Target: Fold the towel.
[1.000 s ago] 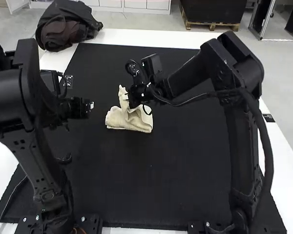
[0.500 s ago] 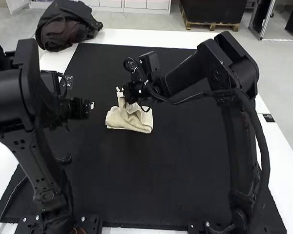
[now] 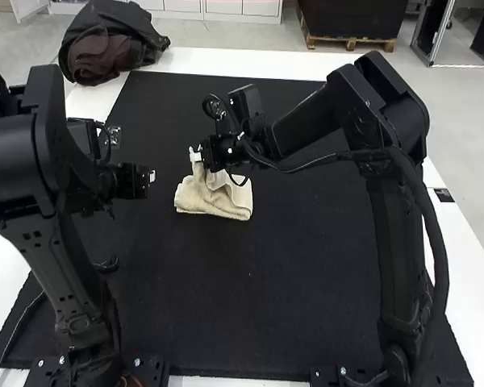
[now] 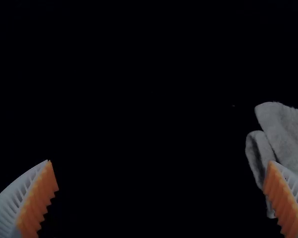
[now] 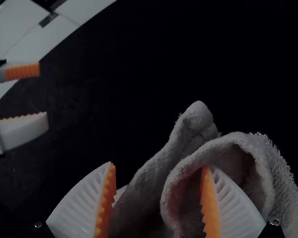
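On the black mat over the white table, the towel lay bunched near the middle, one part rising in a peak toward the right gripper. That gripper's jaws stood apart with folds of cloth between them, one side set within an open curl of the towel; whether they touched it, I could not tell. The left gripper hung off to the towel's left, its jaws wide. Near the table's far left corner sat a dark bundle.
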`<state>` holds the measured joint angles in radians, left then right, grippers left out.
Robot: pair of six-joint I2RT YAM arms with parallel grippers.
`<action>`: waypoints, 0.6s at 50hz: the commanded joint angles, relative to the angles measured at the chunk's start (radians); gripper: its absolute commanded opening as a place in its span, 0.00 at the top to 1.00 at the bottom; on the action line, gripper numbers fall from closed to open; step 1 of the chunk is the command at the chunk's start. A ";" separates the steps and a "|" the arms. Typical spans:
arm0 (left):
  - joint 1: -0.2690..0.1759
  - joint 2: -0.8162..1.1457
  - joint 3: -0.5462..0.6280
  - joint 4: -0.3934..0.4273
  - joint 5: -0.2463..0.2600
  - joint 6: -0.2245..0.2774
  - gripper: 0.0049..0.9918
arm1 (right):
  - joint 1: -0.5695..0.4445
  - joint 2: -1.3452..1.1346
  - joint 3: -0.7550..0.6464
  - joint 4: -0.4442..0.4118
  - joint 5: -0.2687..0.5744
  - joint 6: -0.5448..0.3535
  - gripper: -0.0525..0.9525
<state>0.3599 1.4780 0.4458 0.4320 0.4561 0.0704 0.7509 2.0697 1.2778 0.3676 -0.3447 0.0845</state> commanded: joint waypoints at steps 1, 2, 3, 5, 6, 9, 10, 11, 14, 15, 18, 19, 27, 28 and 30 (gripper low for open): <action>0.001 -0.038 -0.010 0.007 -0.005 0.005 0.02 | 0.027 -0.057 0.032 0.007 -0.028 0.026 0.55; 0.002 -0.038 -0.010 0.007 -0.005 0.003 0.02 | 0.028 -0.057 0.035 0.007 -0.030 0.027 0.55; 0.002 -0.038 -0.010 0.005 -0.005 0.003 0.02 | 0.030 -0.059 0.037 0.005 -0.031 0.032 0.55; 0.002 -0.038 -0.010 0.004 -0.005 0.003 0.02 | 0.033 -0.057 0.040 0.005 -0.048 0.044 0.55; 0.001 -0.038 -0.012 0.004 -0.005 0.003 0.02 | 0.034 -0.059 0.041 0.005 -0.060 0.055 0.55; 0.001 -0.038 -0.013 0.004 -0.007 0.005 0.02 | 0.036 -0.063 0.041 0.005 -0.080 0.077 0.55; 0.002 -0.038 -0.015 0.005 -0.007 0.005 0.02 | 0.038 -0.065 0.041 0.005 -0.085 0.086 0.55; 0.002 -0.038 -0.016 0.007 -0.007 0.005 0.02 | 0.039 -0.066 0.041 0.005 -0.089 0.092 0.54; 0.002 -0.038 -0.018 0.007 -0.008 0.005 0.02 | 0.047 -0.069 0.041 0.007 -0.099 0.093 0.53; 0.001 -0.038 -0.018 0.005 -0.008 0.005 0.02 | 0.050 -0.069 0.043 0.007 -0.099 0.093 0.53; 0.002 -0.038 -0.022 0.007 -0.011 0.003 0.02 | 0.054 -0.074 0.051 0.004 -0.100 0.095 0.51; 0.002 -0.038 -0.024 0.008 -0.013 0.003 0.02 | 0.054 -0.077 0.052 0.004 -0.100 0.095 0.51; 0.001 -0.038 -0.030 0.014 -0.014 0.003 0.02 | 0.050 -0.118 0.048 0.008 -0.102 0.090 0.82; 0.001 -0.038 -0.032 0.014 -0.014 0.003 0.02 | 0.047 -0.129 0.045 0.013 -0.102 0.089 0.97; 0.002 -0.038 -0.032 0.014 -0.014 0.005 0.02 | 0.042 -0.146 0.035 0.021 -0.100 0.087 0.97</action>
<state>0.3599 1.4780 0.4149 0.4377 0.4450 0.0700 0.7944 2.0144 1.2976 0.3676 -0.4252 0.1669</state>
